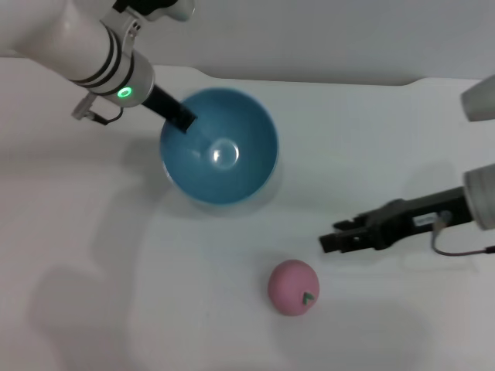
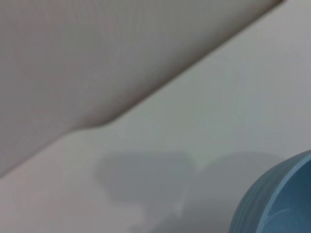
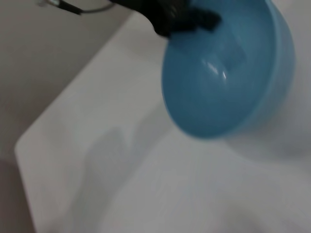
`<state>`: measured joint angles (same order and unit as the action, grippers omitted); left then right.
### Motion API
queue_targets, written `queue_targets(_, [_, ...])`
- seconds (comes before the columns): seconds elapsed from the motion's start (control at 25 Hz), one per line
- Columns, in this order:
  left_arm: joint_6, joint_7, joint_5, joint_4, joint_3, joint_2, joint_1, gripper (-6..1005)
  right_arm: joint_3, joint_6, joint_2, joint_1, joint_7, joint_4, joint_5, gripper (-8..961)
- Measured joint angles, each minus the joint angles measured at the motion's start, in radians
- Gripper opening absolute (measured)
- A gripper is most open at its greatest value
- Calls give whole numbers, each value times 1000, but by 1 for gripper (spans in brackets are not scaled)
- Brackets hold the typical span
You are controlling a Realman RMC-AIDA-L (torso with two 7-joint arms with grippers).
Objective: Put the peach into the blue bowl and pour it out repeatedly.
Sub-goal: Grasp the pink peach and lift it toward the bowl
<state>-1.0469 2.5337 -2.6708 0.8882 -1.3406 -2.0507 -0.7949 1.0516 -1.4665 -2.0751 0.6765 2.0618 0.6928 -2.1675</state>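
Observation:
The blue bowl [image 1: 232, 166] is in the head view at the upper middle, held at its far-left rim by my left gripper [image 1: 186, 120]. It looks raised and tilted over the white table, and its inside holds nothing. The right wrist view shows the bowl [image 3: 228, 87] with the left gripper [image 3: 194, 22] clamped on its rim. A curved piece of the bowl [image 2: 282, 204] shows in the left wrist view. The pink peach [image 1: 294, 287] lies on the table in front of the bowl. My right gripper [image 1: 329, 241] hovers just behind and to the right of the peach, apart from it.
The white table [image 1: 116, 270] spreads under everything. Its far edge [image 1: 325, 81] runs behind the bowl, with a grey surface beyond it. A cable [image 1: 456, 251] hangs from the right wrist.

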Motion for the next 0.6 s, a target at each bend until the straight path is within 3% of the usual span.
queue_targets(0.16, [-118,0,-33,66,37,0,21,-2,99,48,0,14,-79,-39,117,514])
queue_targets(0.4, [-167,2,-55,83,98,0,37,-2,232,94,-3,36,-128,-94,184,510])
queue_targets(0.6, [-183,2,-56,127,107,0,58,-2,259,109,-3,44,-131,-123,185,505])
